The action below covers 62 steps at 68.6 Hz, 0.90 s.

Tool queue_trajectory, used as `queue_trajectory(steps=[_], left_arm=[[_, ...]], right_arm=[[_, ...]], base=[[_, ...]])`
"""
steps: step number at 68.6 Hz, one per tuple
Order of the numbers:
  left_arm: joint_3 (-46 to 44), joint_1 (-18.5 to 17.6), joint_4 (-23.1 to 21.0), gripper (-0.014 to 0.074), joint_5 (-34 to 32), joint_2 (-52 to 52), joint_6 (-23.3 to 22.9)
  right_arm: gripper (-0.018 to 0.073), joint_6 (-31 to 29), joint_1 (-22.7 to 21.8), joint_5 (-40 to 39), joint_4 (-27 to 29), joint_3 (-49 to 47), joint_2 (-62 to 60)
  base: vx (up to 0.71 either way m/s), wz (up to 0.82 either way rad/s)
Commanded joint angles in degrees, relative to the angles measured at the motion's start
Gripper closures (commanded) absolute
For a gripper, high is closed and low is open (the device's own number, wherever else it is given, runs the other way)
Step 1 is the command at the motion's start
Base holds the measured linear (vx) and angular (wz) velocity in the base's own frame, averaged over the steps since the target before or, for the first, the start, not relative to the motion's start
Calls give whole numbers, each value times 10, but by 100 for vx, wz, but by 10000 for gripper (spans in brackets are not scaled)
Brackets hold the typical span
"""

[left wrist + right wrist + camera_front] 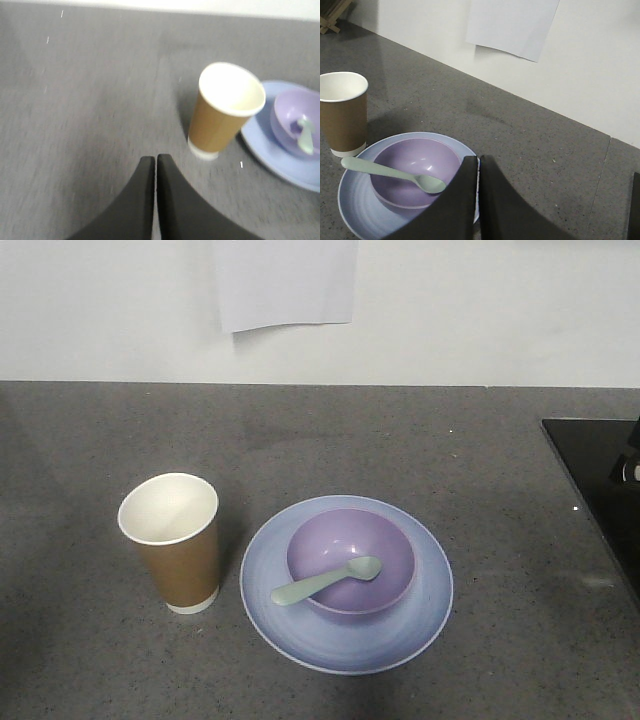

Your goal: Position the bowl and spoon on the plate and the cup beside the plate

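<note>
Left gripper [155, 160]: two dark, smooth tapered fingers pressed together, holding nothing, above bare surface.
Right gripper [478, 162]: same dark fingers, closed with a hairline gap, empty.
Surface [400, 450]: grey speckled stone-like top, matte; nothing lies between either gripper and the items.
Cup [226, 110]: tall brown paper cone, white inside, white rim and white base band; upright, ahead and to the right of the left gripper, just beside the plate's edge.
Plate [420, 625]: round, flat, pale blue-lavender, faint concentric rings; in the right wrist view it lies directly under and left of the right gripper.
Bowl [402, 162]: round lavender plastic, smooth and glossy; sits centred on the plate, just left of the right gripper tips.
Spoon [390, 175]: pale mint plastic, oval scoop inside the bowl, handle resting over the rim towards the cup.
Sheet of paper [512, 25]: white, on the pale wall behind.
Black glossy panel [600, 480]: at the surface's far right edge.
</note>
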Motion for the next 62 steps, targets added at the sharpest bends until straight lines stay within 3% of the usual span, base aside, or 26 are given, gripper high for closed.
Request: queue_trajectory(steps=[1,12,17,25,37,62], left_arm=[[66,-2,-15,603,-175,1,32],[264,18,-35,603,-409,-61,37],[334,39,-43,603,-450,-103,37],[419,89,-50,603,-451,-182,35],[459,146,-48,603,-413,-266,35],[503,153,-84,603,-450,-278,33]], right_arm=[[561,-2,-3,-43,8,-12,2],[561,-2,-3,-43,8,-12,2],[561,-2,-3,-43,8,-12,2],[561,-2,-3,-43,8,-12,2],[561,-2,-3,-42,8,-12,2],[561,-2,-3,-41,8,-12,1]], base=[[0,0],[0,0],[0,0],[0,0],[0,0],[0,0]])
